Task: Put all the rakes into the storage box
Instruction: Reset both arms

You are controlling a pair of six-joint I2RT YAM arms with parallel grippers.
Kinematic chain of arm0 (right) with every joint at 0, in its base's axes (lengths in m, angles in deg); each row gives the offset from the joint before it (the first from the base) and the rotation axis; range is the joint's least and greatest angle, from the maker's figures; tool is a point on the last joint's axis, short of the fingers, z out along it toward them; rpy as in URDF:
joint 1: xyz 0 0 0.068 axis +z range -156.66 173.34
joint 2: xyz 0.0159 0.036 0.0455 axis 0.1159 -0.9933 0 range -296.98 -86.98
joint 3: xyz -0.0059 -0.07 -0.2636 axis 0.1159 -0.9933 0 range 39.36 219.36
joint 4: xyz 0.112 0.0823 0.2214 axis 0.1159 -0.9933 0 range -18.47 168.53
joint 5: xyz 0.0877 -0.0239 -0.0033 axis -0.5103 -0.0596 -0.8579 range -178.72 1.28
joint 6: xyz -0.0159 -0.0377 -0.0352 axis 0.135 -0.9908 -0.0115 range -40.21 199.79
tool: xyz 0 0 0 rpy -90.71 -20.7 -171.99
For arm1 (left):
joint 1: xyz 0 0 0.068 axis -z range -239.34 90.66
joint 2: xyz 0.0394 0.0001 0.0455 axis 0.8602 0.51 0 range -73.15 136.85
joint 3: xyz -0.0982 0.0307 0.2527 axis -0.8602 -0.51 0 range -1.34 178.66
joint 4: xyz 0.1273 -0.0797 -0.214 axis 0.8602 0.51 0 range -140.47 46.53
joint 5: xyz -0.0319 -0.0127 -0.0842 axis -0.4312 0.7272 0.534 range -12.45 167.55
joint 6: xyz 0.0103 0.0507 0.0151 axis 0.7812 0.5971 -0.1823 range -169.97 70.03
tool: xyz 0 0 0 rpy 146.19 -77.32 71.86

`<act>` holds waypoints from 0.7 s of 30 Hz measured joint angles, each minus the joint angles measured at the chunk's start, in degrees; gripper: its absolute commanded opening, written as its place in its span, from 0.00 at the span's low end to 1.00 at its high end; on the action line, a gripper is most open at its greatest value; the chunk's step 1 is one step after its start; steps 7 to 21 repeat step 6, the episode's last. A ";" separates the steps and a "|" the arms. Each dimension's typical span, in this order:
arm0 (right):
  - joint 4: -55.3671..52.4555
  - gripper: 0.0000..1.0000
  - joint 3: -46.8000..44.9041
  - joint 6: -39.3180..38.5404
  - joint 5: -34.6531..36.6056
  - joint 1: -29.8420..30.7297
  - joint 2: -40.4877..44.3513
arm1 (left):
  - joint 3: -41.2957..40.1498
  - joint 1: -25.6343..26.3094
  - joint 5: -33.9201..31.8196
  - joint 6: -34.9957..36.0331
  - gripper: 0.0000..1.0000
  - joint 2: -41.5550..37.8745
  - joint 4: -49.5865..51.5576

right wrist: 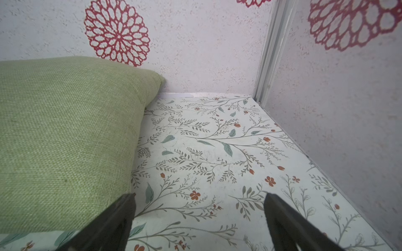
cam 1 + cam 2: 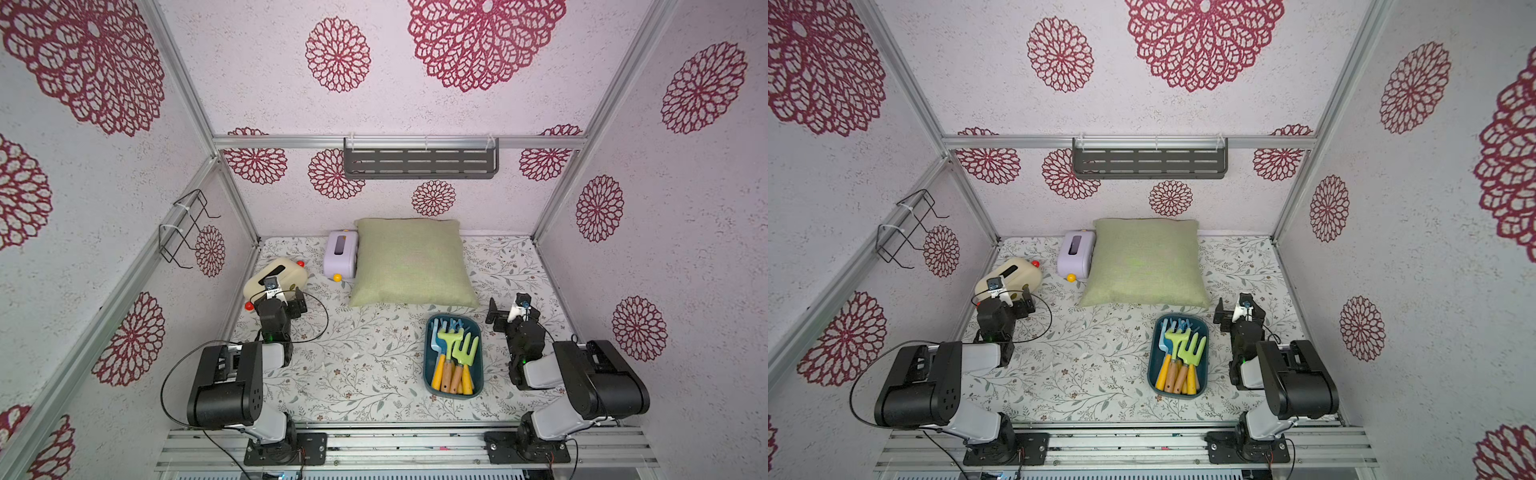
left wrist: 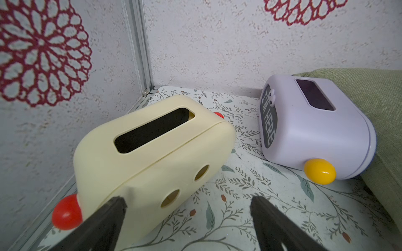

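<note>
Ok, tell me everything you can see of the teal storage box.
The storage box is a shallow dark teal-blue tub, plastic by its look, rectangular with rounded corners and no lid. It sits flat on the floral table cover, long axis running front to back, just in front of the green cushion, apparently not touching it. Inside lie several toy garden tools, green and blue heads towards the cushion, yellow and wooden handles towards the robot. Nothing else touches it.

left end effector spread, empty | cream box beside wall | lilac box against cushion
</note>
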 measured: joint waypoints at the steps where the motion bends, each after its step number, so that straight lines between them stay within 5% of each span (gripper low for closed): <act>1: -0.09 0.99 0.00 -0.02 -0.02 0.00 0.00 | 0.00 0.00 0.00 -0.02 0.97 0.00 -0.02; 21: -0.63 0.99 0.02 -0.02 -0.37 0.00 0.00 | 0.00 0.00 0.00 -0.09 0.97 0.00 0.00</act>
